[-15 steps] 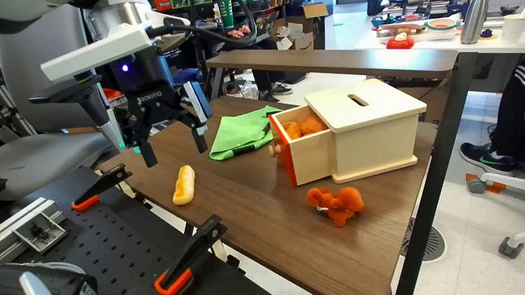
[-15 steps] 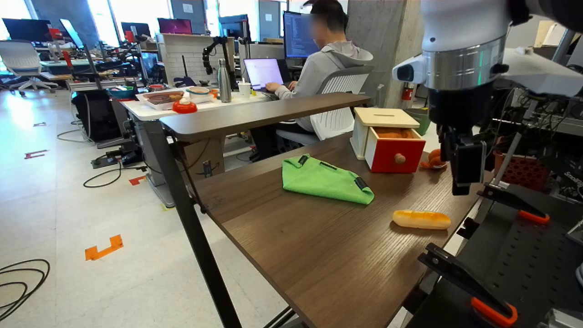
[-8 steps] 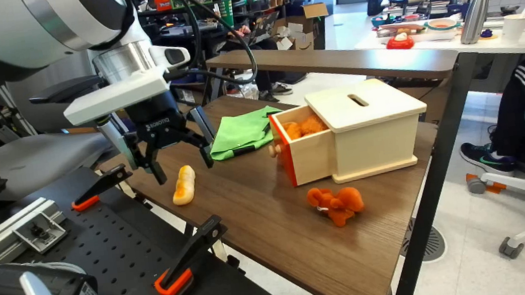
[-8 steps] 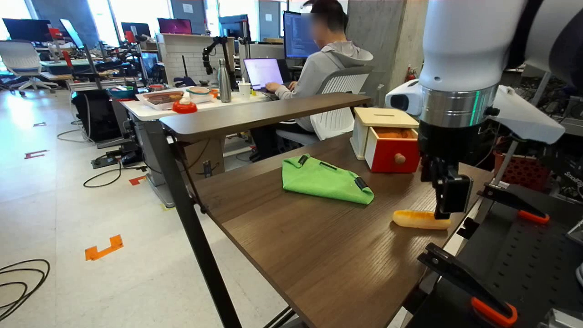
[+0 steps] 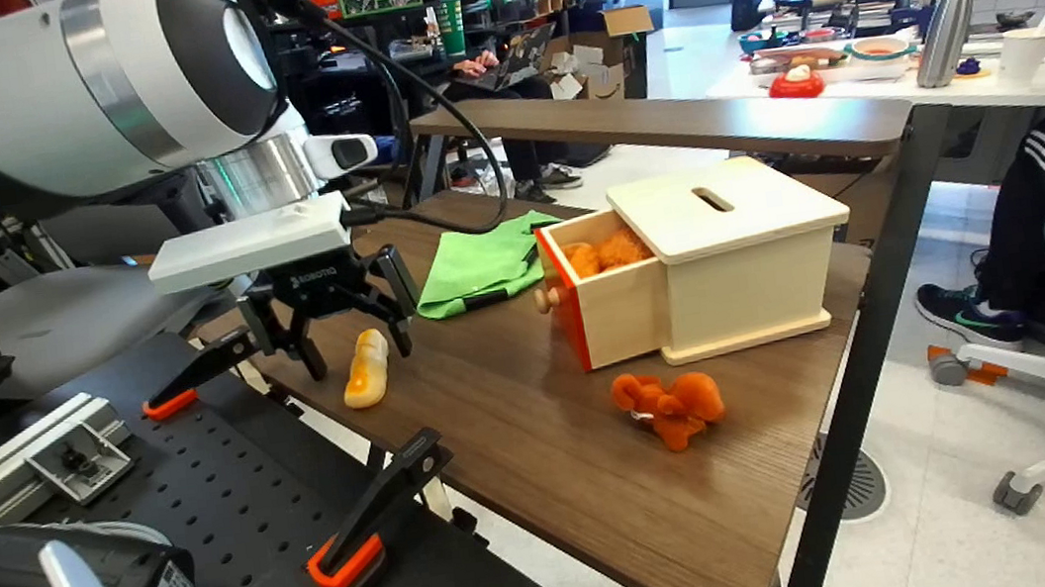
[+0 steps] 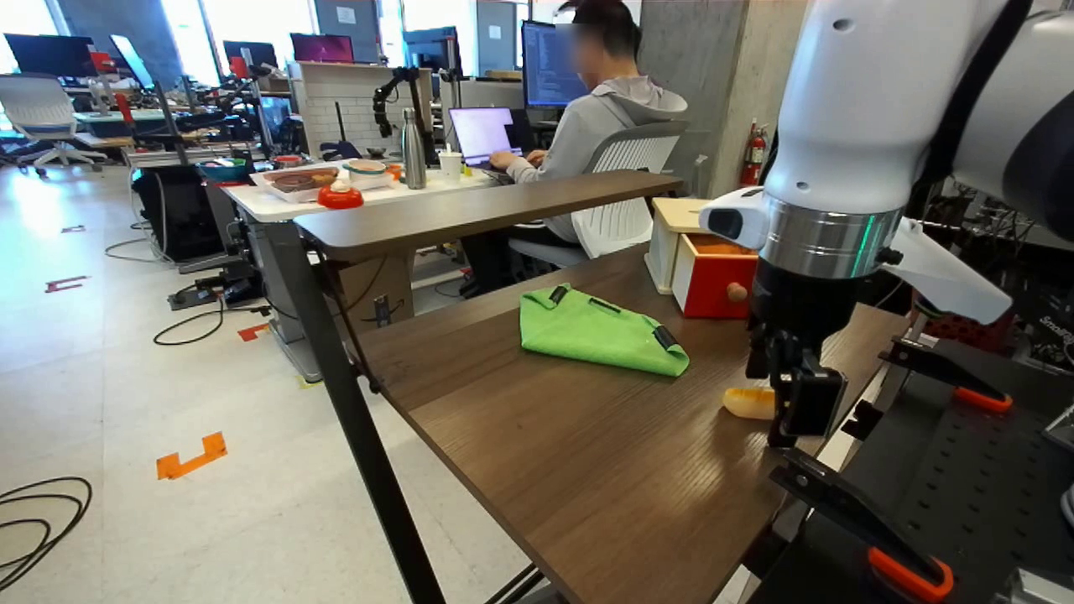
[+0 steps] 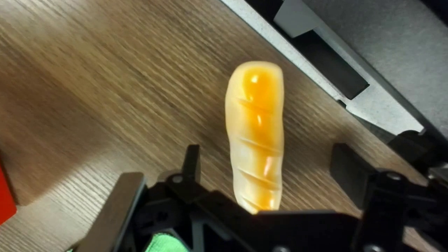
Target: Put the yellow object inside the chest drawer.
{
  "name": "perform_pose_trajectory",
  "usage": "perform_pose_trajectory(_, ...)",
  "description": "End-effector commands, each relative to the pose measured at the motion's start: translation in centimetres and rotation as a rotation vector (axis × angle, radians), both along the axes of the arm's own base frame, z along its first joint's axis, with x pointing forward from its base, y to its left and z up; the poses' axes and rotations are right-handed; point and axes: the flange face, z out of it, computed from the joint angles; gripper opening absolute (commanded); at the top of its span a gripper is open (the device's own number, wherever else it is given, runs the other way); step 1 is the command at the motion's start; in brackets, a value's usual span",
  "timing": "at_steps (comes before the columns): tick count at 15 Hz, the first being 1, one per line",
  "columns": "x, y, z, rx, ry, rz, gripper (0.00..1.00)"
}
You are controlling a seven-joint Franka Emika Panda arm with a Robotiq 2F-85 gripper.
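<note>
Claw (image 7: 266,155) hung spread apart astride the yellow bread (image 7: 256,136), which lay ungripped on the worktop (image 5: 498,416); the drawer (image 5: 625,316) was already pulled out, but gripping, carrying and dropping it in remained.

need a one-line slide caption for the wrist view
Wrist view: the open gripper frames the yellow object on the wood-grain table, with a gap on either side.
</note>
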Motion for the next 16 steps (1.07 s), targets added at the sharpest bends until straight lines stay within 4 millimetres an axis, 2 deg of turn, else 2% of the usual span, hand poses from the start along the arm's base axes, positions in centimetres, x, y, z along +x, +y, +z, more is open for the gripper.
perform_pose_trajectory(1,0.7,-0.4,-1.0,0.044,-0.014,0.007,0.63)
perform_pose_trajectory(7,1.6,-1.4,-0.6,0.052,-0.024,-0.041,0.19)
perform_pose_trajectory(8,1.8,-1.6,-0.4,0.054,-0.03,-0.052,0.15)
perform_pose_trajectory(13,2.7,-2.6,0.8,0.046,-0.042,-0.126,0.15)
perform_pose_trajectory(16,3.2,-2.6,2.4,0.036,-0.04,-0.182,0.15)
